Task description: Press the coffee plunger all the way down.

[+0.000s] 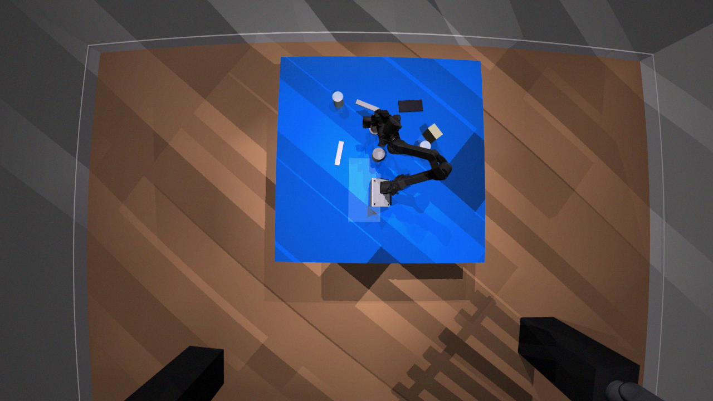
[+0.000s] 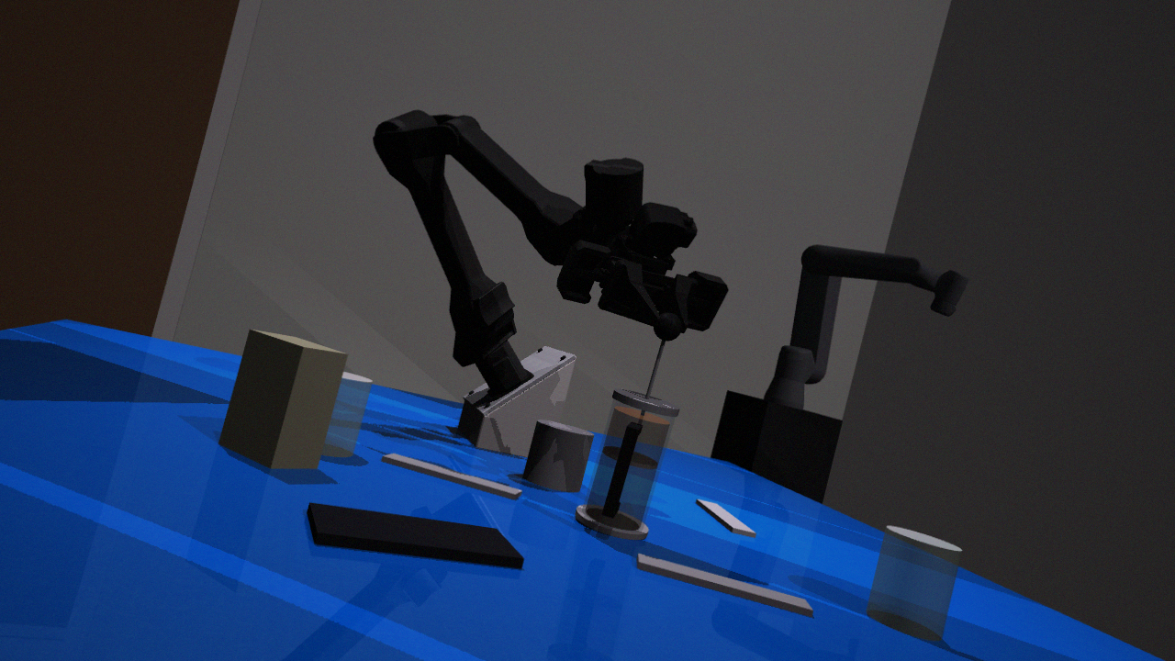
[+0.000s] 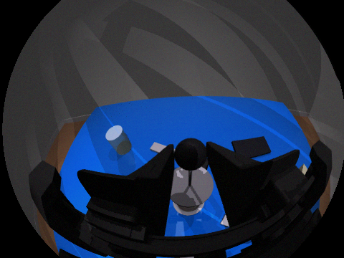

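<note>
The coffee press (image 1: 373, 131) (image 2: 597, 493) stands upright on the blue table, a clear cylinder with a pale lid (image 2: 626, 398) (image 3: 202, 191) and a black handle (image 2: 621, 472). My gripper (image 2: 667, 325) (image 3: 190, 147) is shut on the black round plunger knob (image 2: 666, 329) (image 3: 190, 158), one finger on each side. The knob is well above the lid, with a length of thin rod (image 2: 656, 365) showing between them. A dark disc (image 2: 630, 456) shows inside the cylinder, about midway down. In the top view the arm hides the knob and most of the press.
A grey cup (image 1: 378, 153) (image 2: 558, 456) stands close to the press, on the arm's base side. A beige block (image 1: 434, 131) (image 2: 279, 402), a black slab (image 1: 410, 105) (image 2: 410, 532) (image 3: 251, 147), a clear cylinder (image 1: 337, 97) (image 2: 914, 585) (image 3: 118, 139) and several pale strips are around it.
</note>
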